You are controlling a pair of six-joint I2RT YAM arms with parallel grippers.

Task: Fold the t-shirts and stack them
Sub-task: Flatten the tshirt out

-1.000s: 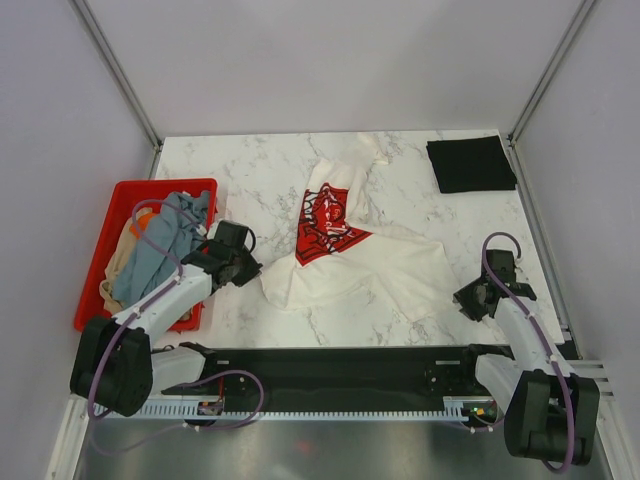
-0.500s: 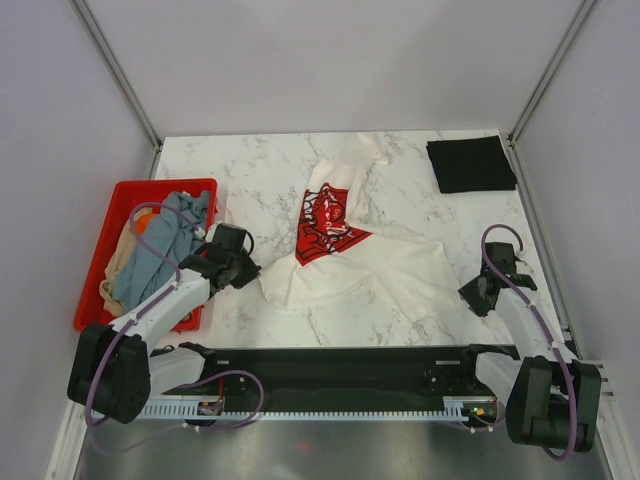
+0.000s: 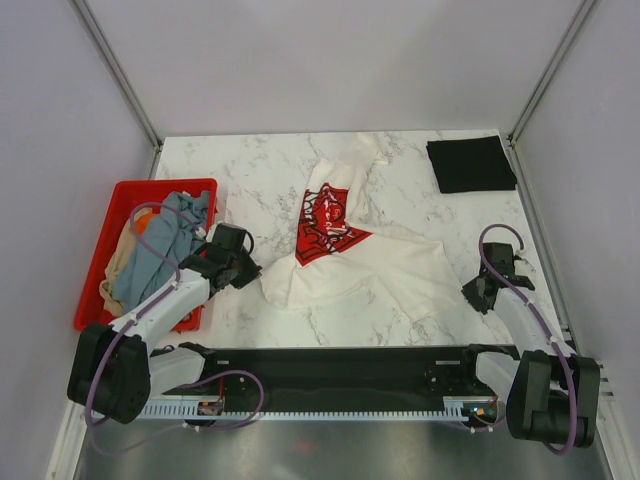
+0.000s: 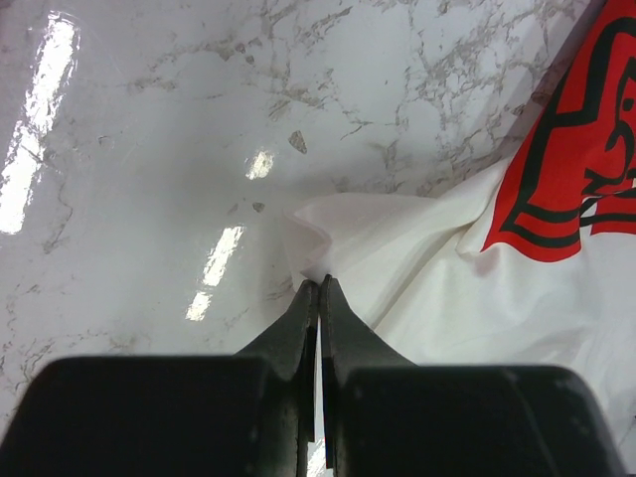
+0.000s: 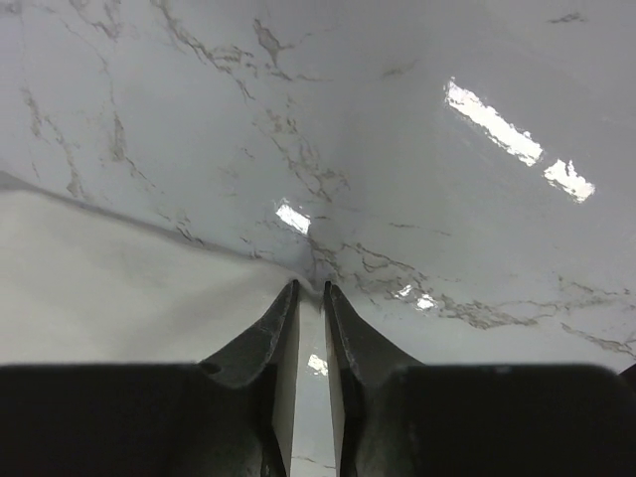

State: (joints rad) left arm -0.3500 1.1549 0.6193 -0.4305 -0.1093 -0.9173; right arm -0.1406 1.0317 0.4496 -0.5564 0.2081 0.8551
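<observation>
A cream-white t-shirt (image 3: 350, 262) with a red chest print (image 3: 325, 228) lies crumpled in the middle of the marble table. My left gripper (image 3: 251, 268) is at its near-left edge. In the left wrist view this gripper (image 4: 319, 281) is shut, pinching a raised fold of the cream-white t-shirt (image 4: 437, 288) at its tips. My right gripper (image 3: 473, 296) is at the shirt's near-right edge. In the right wrist view its jaws (image 5: 310, 288) stand a narrow gap apart, with the edge of the cloth (image 5: 119, 288) right at the tips. A folded black t-shirt (image 3: 470, 163) lies at the back right.
A red plastic crate (image 3: 165, 185) stands at the left, just behind my left arm. It holds a grey-blue shirt (image 3: 165, 245), a tan one (image 3: 117, 268) and a bit of an orange one (image 3: 140, 228). Walls close in the table on both sides.
My right gripper has shifted slightly right and back along the shirt's edge, and its jaws have narrowed. The left gripper has stayed shut and moved only slightly.
</observation>
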